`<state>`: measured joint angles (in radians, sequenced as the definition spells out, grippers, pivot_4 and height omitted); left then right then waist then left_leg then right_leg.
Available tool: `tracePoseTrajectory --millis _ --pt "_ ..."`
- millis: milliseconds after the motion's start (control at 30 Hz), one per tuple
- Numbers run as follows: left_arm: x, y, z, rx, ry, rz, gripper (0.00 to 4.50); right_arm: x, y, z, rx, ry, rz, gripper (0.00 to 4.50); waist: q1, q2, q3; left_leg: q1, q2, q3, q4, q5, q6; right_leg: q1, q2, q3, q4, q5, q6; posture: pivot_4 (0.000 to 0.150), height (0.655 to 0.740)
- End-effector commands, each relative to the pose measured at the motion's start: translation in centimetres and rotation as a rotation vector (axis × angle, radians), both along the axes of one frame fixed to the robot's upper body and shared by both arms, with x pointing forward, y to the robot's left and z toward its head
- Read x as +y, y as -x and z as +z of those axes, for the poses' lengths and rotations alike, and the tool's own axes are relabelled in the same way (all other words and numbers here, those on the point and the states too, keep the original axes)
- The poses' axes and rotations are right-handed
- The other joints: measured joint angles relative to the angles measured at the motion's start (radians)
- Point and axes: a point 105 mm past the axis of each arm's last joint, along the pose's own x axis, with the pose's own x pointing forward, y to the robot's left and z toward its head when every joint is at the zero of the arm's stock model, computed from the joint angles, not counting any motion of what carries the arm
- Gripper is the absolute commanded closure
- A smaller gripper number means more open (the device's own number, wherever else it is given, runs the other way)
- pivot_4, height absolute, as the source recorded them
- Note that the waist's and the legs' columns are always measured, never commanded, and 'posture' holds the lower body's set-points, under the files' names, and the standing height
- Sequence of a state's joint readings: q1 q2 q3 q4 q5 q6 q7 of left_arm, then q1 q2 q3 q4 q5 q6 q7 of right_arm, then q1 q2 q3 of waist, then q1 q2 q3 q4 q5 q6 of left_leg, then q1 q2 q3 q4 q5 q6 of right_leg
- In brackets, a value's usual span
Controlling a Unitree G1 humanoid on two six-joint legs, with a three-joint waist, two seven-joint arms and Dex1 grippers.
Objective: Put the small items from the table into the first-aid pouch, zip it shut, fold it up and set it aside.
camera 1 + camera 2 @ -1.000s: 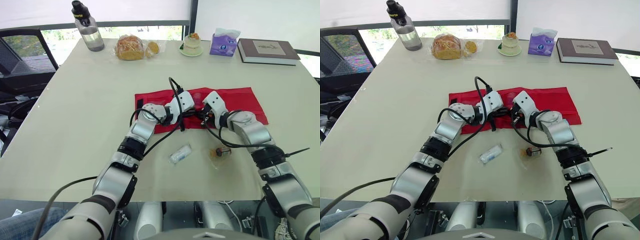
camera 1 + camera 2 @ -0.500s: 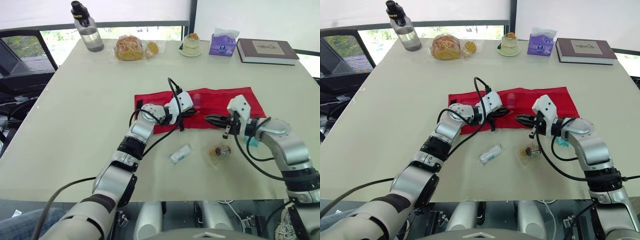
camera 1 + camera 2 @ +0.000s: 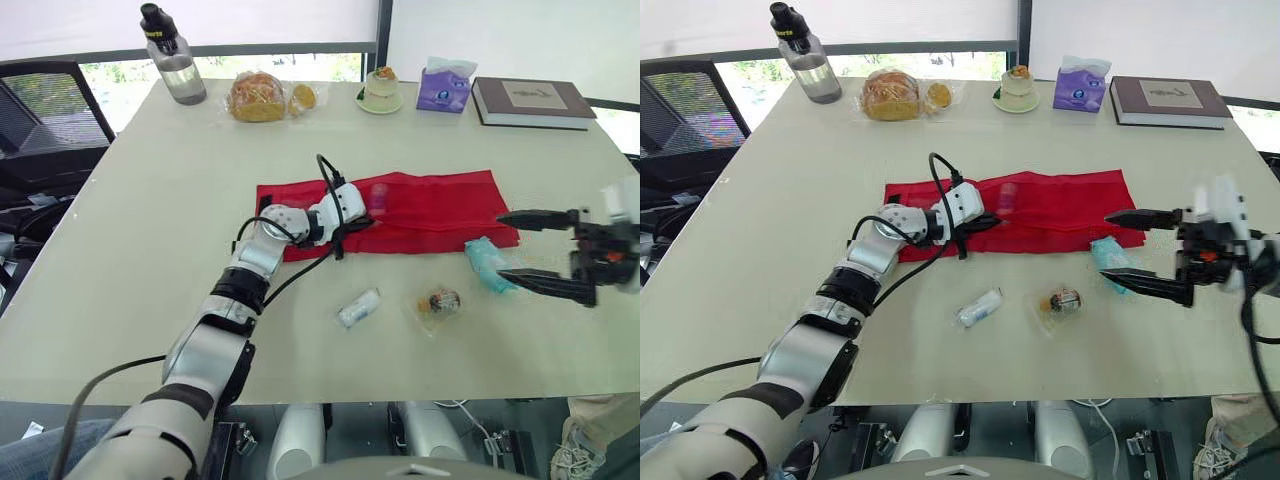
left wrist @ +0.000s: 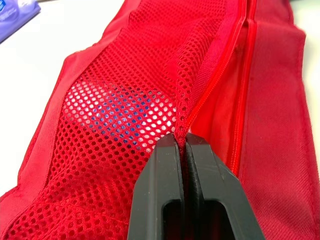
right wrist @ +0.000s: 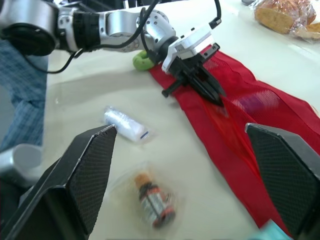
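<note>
Pale bench (image 3: 150, 220) underneath everything. Flat across its middle, a red first-aid pouch (image 3: 430, 210), stretched out lengthwise between the two pincers, mesh face up, zip open along the mesh edge.

Left pincer (image 4: 181, 140) at the pouch's left part, clenched tight on the mesh edge right beside the zip, lifting that edge into a small ridge. Right pincer (image 3: 498, 244) off the pouch's right end, released, its two black fingers spread wide with nothing gripped, tips aimed back toward the left pincer.

Well beyond both pincers, along the bench's far edge: a dark hardback book (image 3: 528, 100) furthest toward the right pincer's side, a clear water bottle (image 3: 172, 60) with a black cap furthest toward the left pincer's side, a bagged bread loaf (image 3: 255, 97) next to it, then a small dessert cup (image 3: 381, 92) on a dish and a purple tissue pack (image 3: 445, 88).

Teal packet (image 3: 485, 262) on the bench just off the pouch's right corner, close by the right pincer's fingertips; touching or not, cannot tell. Small bottle (image 3: 438, 302) in a clear bag between the two pincers, nearer the robot than the pouch. White roll (image 3: 360, 307) in clear wrap beside it, on the left pincer's side, apart from the pouch. Just ahead of the left pincer, under the mesh, a pale pink-and-blue item (image 4: 117, 112) inside the pouch.
</note>
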<state>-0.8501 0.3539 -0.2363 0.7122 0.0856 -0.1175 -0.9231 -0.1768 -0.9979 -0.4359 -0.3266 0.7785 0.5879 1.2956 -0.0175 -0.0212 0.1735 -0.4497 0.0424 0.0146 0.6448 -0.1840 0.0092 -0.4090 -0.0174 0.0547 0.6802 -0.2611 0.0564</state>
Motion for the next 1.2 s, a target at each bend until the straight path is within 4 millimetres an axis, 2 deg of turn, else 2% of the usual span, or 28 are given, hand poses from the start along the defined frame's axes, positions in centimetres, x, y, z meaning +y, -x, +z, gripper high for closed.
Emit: tracePoseTrajectory --millis 33,300,367,467,533,633,733,867,1033,1200 --pt "1.0 -0.3 1.0 -0.033 0.002 0.006 4.50 -0.9 1.2 1.6 -0.032 -0.001 0.009 0.04 0.003 0.000 0.000 0.000 0.000 0.000 0.000 0.000 0.000 0.000 0.000 0.000 0.000 0.000 0.000 0.150 0.7400" --pt "1.4 -0.3 1.1 -0.035 0.003 0.006 4.50 -1.2 2.0 2.3 -0.082 0.042 0.031 0.04 0.002 0.000 0.000 0.000 0.000 0.000 0.000 0.000 0.000 0.000 0.000 0.000 0.000 0.000 0.000 0.150 0.7400" --pt "1.3 -0.3 1.0 -0.036 -0.002 0.002 4.50 -0.7 1.6 1.5 -0.085 0.074 0.050 0.04 0.002 0.000 0.000 0.000 0.000 0.000 0.000 0.000 0.000 0.000 0.000 0.000 0.000 0.000 0.000 0.150 0.7400" --pt "1.1 -0.3 1.0 -0.036 -0.001 0.001 4.50 0.2 -0.3 -0.7 -0.124 0.190 -0.002 0.04 0.001 0.000 0.000 0.000 0.000 0.000 0.000 0.000 0.000 0.000 0.000 0.000 0.000 0.000 0.000 0.150 0.7400" --pt "1.0 -0.3 1.0 -0.038 0.001 0.002 4.50 1.7 -1.1 -1.6 -0.134 0.187 0.042 0.04 -0.001 0.000 0.000 0.000 0.000 0.000 0.000 0.000 0.000 0.000 0.000 0.000 0.000 0.000 0.000 0.150 0.7400" --pt "0.6 -0.4 1.3 -0.044 0.004 -0.006 4.50 5.6 -2.3 -2.7 -0.172 0.167 0.175 0.04 -0.003 0.000 0.000 0.000 0.000 0.000 0.001 0.000 0.000 0.000 0.000 0.000 0.000 0.000 0.000 0.150 0.7400" --pt "0.4 -0.5 1.5 -0.047 0.006 -0.007 4.50 8.4 -3.3 -4.0 -0.176 0.206 0.273 0.04 0.002 0.000 0.000 0.000 0.000 0.000 0.001 0.000 0.000 0.000 0.000 0.000 0.000 0.000 0.000 0.150 0.7400" --pt "0.3 -0.7 1.5 -0.052 0.005 0.001 4.50 10.8 -4.7 -5.2 -0.149 0.243 0.342 0.04 0.006 0.000 0.000 -0.003 0.000 0.000 0.003 0.000 0.000 -0.001 0.000 -0.001 0.000 0.000 0.000 0.150 0.7400" --pt "0.3 -0.8 1.5 -0.054 0.015 0.016 4.50 13.5 -4.5 -7.9 -0.139 0.365 0.526 0.04 0.005 0.000 0.000 -0.002 0.000 -0.001 0.004 0.000 0.000 0.000 0.000 -0.002 0.002 0.000 0.000 0.150 0.7400" --pt "0.3 -0.6 1.1 -0.051 0.023 0.023 4.50 16.1 -4.8 -10.6 -0.188 0.490 0.628 0.04 0.005 0.000 0.000 -0.002 0.000 -0.001 0.004 0.000 0.000 -0.001 0.000 -0.002 0.002 0.000 0.000 0.150 0.7400"
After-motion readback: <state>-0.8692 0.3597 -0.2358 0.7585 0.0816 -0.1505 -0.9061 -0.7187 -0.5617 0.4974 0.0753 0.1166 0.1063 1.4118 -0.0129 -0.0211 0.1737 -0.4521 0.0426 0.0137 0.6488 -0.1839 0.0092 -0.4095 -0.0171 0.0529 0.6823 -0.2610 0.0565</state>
